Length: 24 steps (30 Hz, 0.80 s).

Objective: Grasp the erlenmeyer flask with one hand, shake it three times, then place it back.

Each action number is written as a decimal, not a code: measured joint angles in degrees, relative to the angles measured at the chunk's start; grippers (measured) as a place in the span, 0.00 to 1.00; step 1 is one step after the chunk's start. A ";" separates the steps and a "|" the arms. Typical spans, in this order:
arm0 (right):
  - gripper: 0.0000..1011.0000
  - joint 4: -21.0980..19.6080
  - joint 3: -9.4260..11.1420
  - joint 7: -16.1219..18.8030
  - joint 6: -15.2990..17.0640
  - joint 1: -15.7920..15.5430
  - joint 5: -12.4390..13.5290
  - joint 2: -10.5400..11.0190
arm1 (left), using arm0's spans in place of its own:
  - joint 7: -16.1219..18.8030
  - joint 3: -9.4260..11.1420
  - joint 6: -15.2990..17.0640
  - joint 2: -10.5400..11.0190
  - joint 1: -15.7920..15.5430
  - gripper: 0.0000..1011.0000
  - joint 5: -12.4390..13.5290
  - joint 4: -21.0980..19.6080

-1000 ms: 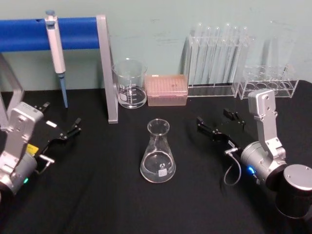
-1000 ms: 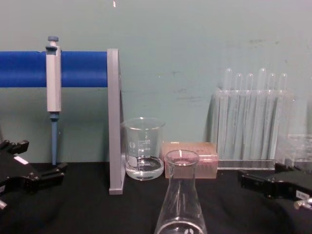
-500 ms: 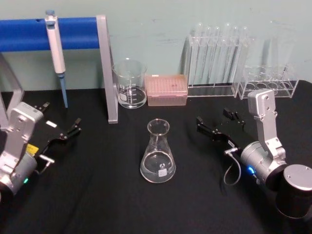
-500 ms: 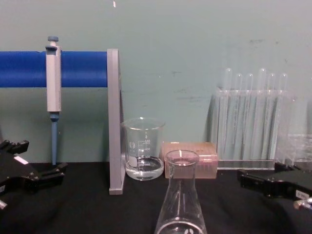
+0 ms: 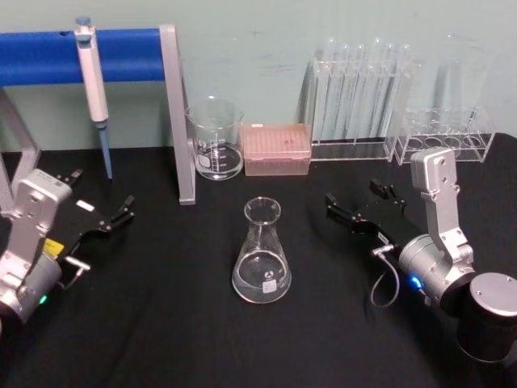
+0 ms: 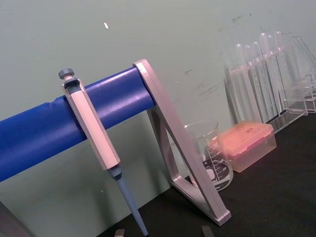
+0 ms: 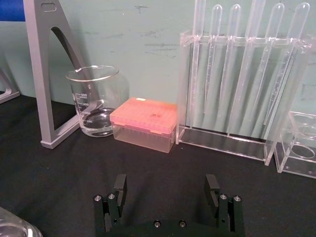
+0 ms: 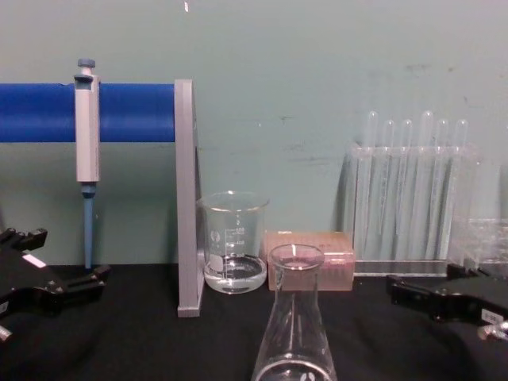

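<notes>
The erlenmeyer flask (image 5: 262, 259) stands upright on the black table between the two arms, its neck (image 8: 294, 274) rising in the middle of the chest view. My right gripper (image 5: 353, 195) lies low to the flask's right, a hand's width away, open with nothing between its fingers (image 7: 120, 183). A sliver of the flask's glass (image 7: 11, 226) shows at the corner of the right wrist view. My left gripper (image 5: 103, 189) rests at the table's left side, open and empty, well apart from the flask.
Behind the flask stand a glass beaker (image 5: 215, 139) and a pink tip box (image 5: 276, 149). Clear racks with test tubes (image 5: 359, 97) and another rack (image 5: 444, 139) fill the back right. A pipette (image 5: 93, 81) hangs from the blue bar on a grey stand (image 5: 179, 121).
</notes>
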 joint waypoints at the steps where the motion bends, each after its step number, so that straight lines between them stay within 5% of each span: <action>1: 0.99 -0.01 0.00 -0.01 -0.01 0.00 0.01 0.00 | 0.00 0.00 0.00 0.00 0.00 0.99 0.00 0.00; 24: 0.99 -0.01 0.00 -0.04 -0.07 0.00 0.07 0.00 | 0.00 0.00 0.00 0.00 0.00 0.99 0.00 0.00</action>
